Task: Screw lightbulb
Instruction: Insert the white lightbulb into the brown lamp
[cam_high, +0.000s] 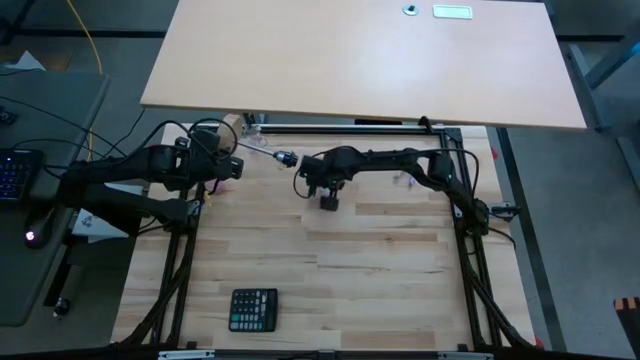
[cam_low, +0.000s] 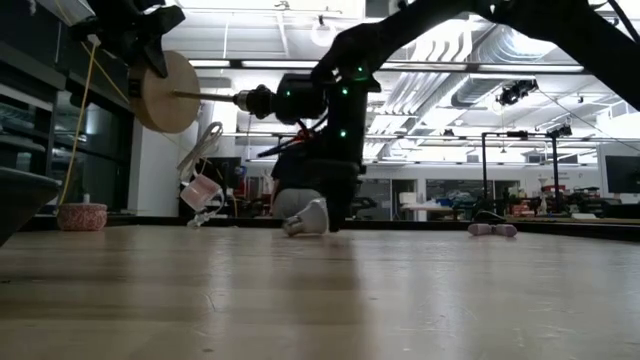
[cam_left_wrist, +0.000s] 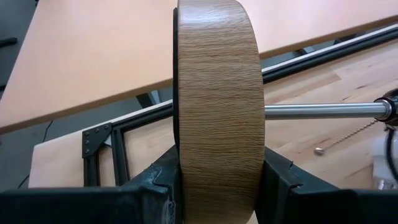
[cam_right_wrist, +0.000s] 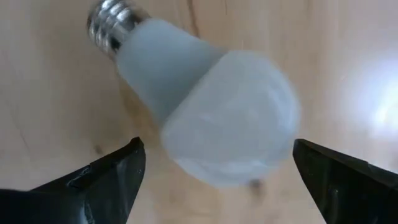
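Spread as wide as they go, the right gripper's (cam_right_wrist: 217, 165) jaws are standing on either side of the lightbulb (cam_right_wrist: 205, 112) without touching it. That bulb is lying on its side on the wooden table (cam_high: 380, 270), its frosted dome reaching in between the two fingertips (cam_right_wrist: 112, 171) and its silvery screw base pointing away from them, out past the tips. From the low view the bulb (cam_low: 303, 215) is showing only as a pale lump beneath the dark gripper body, partly covered by it.

Partly closed, the left gripper's (cam_left_wrist: 217, 180) jaws are pinching the rim of a round wooden disc (cam_left_wrist: 217, 106), one finger on each flat face, holding it up off the table, edge-on to the wrist camera. A thin metal rod (cam_left_wrist: 320, 111) is sticking out of the disc's far face towards the right arm, ending in a dark fitting that is cut off at the frame's edge; I cannot make out what is inside it. A small bead chain (cam_left_wrist: 345, 137) is dangling from it.

Well away from both grippers, near the table's front edge, a black calculator (cam_high: 253, 309) is lying flat. Something small and pinkish (cam_low: 492, 229) is sitting on the table off to the right gripper's side, too far off to identify.
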